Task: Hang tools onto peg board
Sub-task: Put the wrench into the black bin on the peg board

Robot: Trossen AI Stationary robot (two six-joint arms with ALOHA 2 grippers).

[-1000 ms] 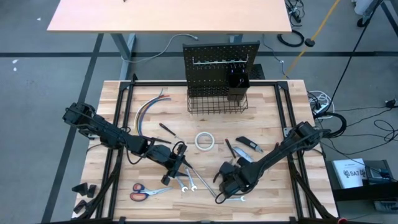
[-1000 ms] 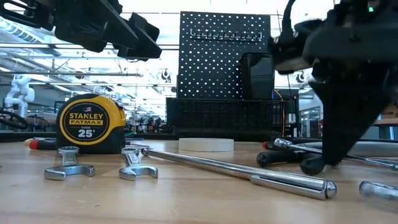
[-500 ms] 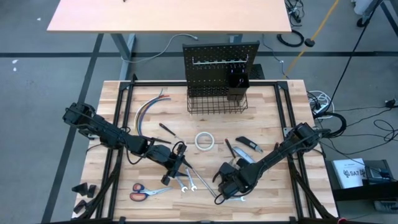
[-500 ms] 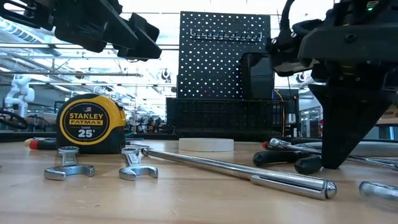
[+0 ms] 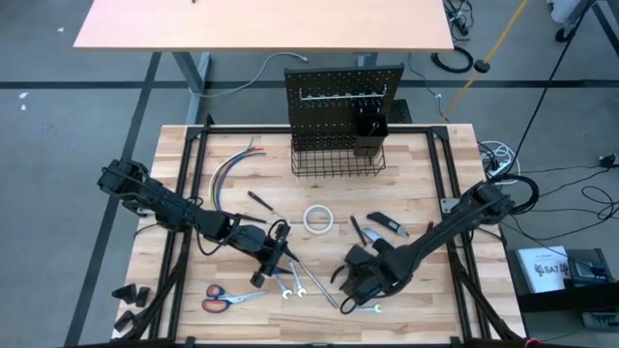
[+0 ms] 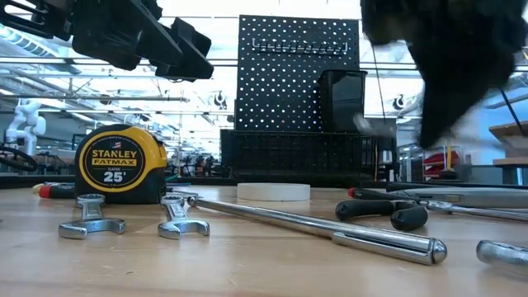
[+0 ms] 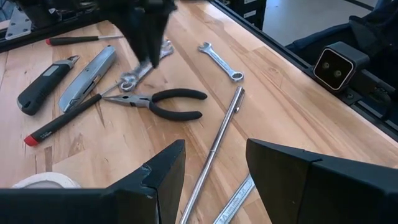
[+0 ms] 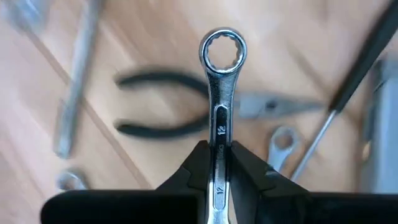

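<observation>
Over on the left, the left gripper (image 5: 278,253) hangs with its fingers partly apart and empty, just above two wrenches (image 5: 292,286) lying near the front. To its right, the right gripper (image 5: 354,281) has pinched a silver wrench (image 8: 221,112) by its shank, lifted off the table above the pliers (image 7: 163,102). The peg board (image 5: 343,92) stands upright at the far edge.

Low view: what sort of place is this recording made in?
Probably a robotics lab or workshop. A wooden workbench carries hand tools and a peg board, another desk stands behind, and the low view shows a large open hall beyond.
</observation>
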